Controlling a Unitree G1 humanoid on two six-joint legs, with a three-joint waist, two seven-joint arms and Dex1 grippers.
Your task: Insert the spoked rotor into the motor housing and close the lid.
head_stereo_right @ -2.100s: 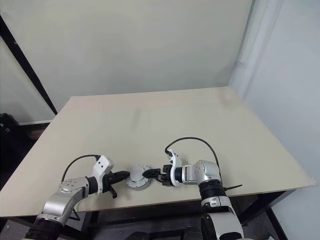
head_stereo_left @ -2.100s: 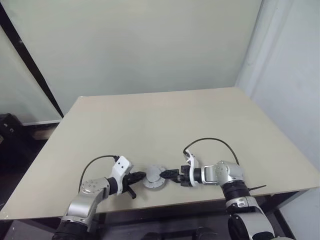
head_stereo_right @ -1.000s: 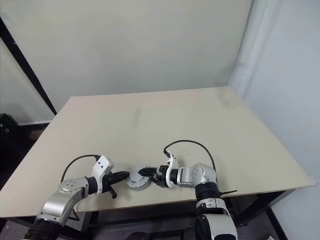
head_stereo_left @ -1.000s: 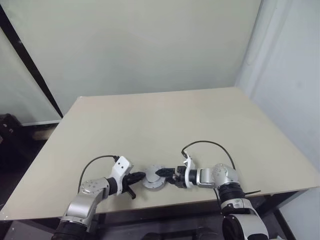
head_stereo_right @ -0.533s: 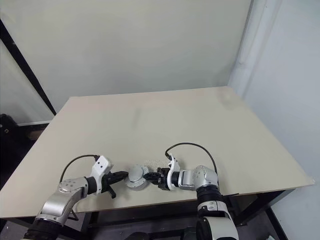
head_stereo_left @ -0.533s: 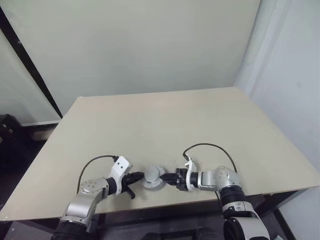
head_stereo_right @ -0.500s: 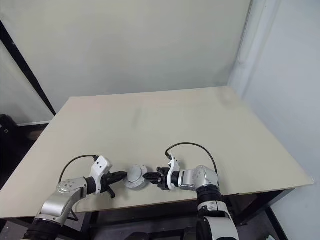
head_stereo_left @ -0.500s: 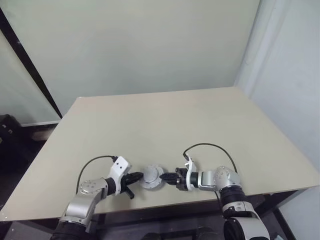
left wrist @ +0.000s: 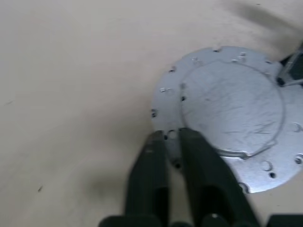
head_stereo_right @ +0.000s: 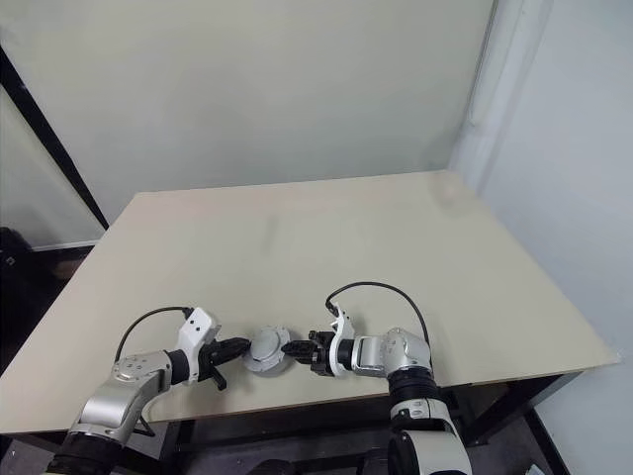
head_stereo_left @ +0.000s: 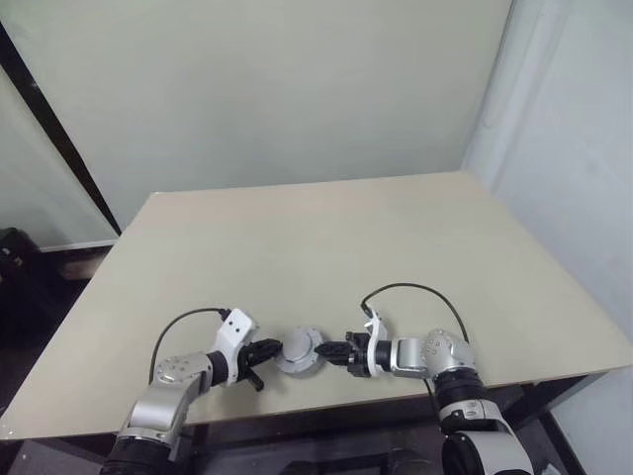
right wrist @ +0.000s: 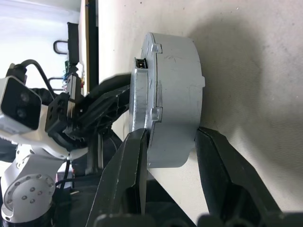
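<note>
The round silver-grey metal motor housing, already capped by its pale flanged disc lid, sits near the front edge of the beige desk between the two arms. The right tool clamps the assembly top to bottom, one finger over the lid and one beneath the housing. The left tool rests at the lid's rim with fingers nearly together, gripping nothing (the rotor is presumably inside). To seat the lid well, squeeze evenly and keep the flange level. The front edge is close; ample open desk lies beyond.
</note>
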